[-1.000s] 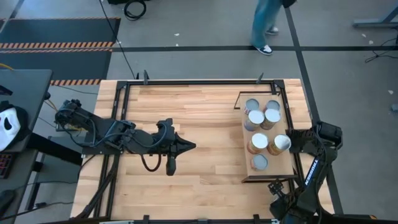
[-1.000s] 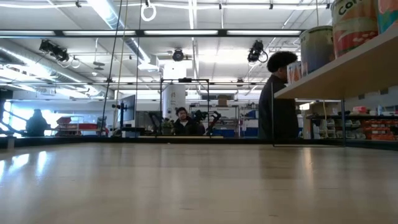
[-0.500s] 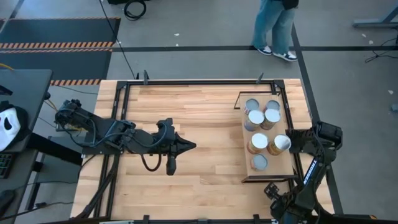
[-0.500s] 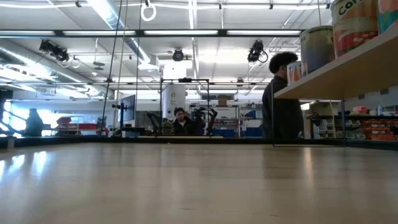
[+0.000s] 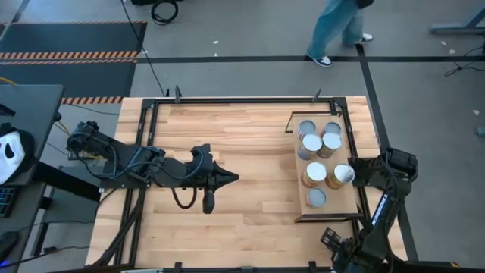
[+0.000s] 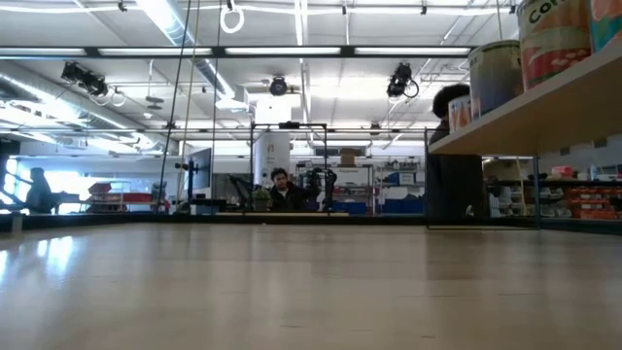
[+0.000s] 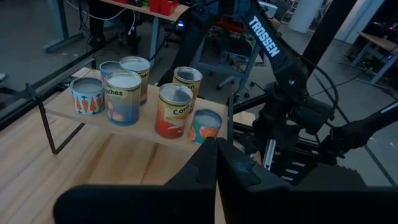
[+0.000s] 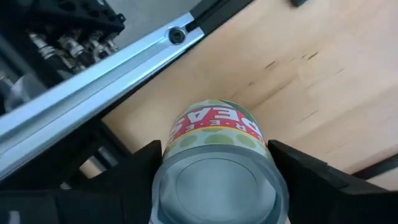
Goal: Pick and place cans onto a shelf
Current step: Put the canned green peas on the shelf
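A pale plank worktop (image 5: 242, 144) is carrying a narrow light-wood shelf with a thin black frame (image 5: 327, 206) near its right edge, where seven small silvery-topped tins (image 5: 315, 174) are standing. The left gripper (image 5: 209, 203) is hovering mid-worktop, fingers closed and empty. The right gripper (image 8: 214, 168) is gripping a green-labelled tin (image 8: 216, 168) by the near right corner.
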